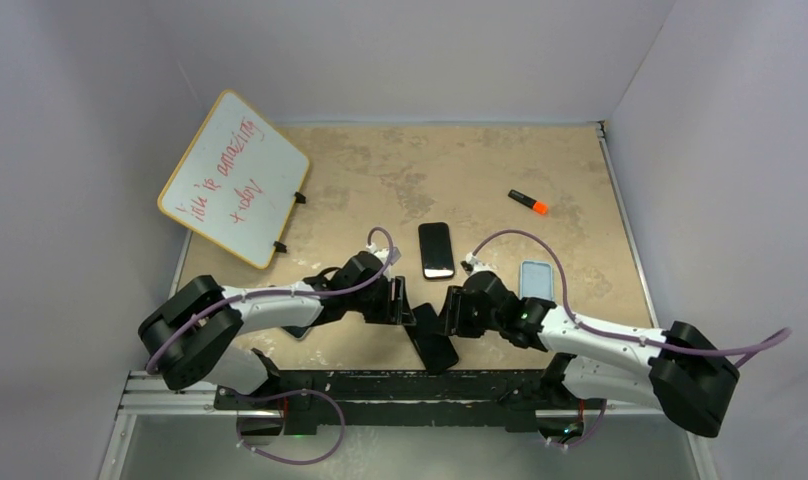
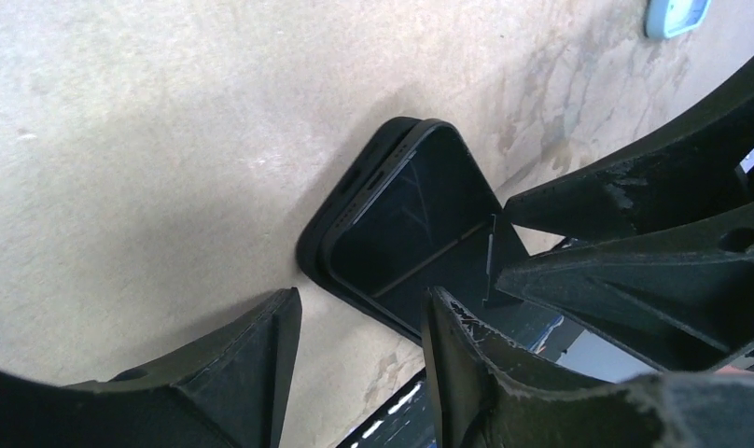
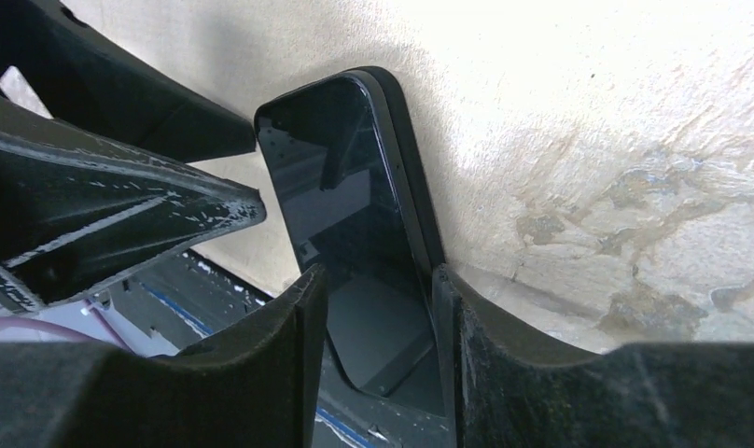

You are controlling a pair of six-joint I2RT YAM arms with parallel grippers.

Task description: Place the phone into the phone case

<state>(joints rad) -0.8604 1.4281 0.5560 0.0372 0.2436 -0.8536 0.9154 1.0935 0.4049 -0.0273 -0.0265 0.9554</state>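
The phone lies half-seated in its black case by the near edge of the tabletop. My right tool pinches their long sides. The left tool straddles a corner, grip unclear. I expect stiff, slippery glass, so hold the edges.

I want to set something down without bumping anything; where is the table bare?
Bare: the far middle, between the whiteboard and the orange highlighter, beyond the black phone. Crowded: the near centre, where the left tool and right tool meet over a dark phone, with the light blue phone case alongside.
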